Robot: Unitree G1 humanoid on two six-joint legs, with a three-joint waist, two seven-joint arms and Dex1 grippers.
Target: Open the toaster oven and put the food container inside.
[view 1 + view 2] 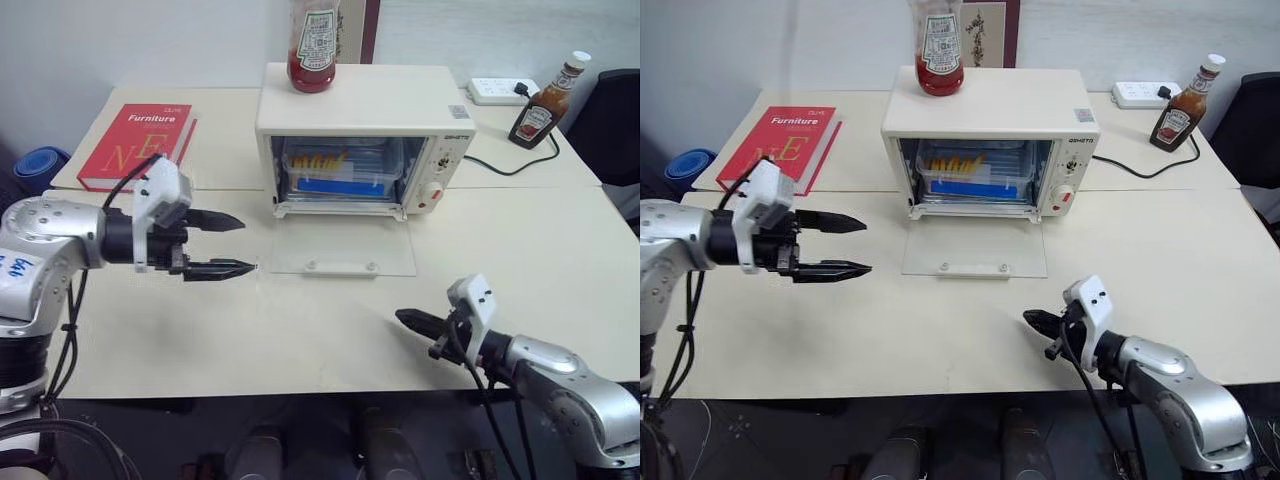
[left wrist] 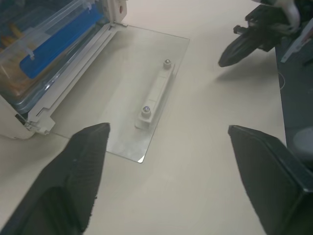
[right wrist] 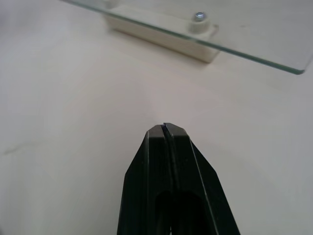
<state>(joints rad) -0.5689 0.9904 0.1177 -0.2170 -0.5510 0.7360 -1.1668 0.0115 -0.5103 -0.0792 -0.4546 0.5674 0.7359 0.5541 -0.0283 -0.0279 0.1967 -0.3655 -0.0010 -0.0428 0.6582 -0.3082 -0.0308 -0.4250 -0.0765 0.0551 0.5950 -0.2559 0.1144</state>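
Left claw (image 1: 232, 245), fingers spread wide and empty, above the cream desk (image 1: 300, 330); right claw (image 1: 412, 322), clenched shut on nothing, near the front edge. Between them, the toaster oven (image 1: 365, 140) with its glass door (image 1: 342, 249) flat on the desk, the food container (image 1: 338, 170) inside. Behind: red book (image 1: 140, 145), two sauce bottles (image 1: 541, 103), power strip (image 1: 502, 91), white wall.

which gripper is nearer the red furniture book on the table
Left. The left gripper hangs just in front of the red book; the right gripper is far across the table.
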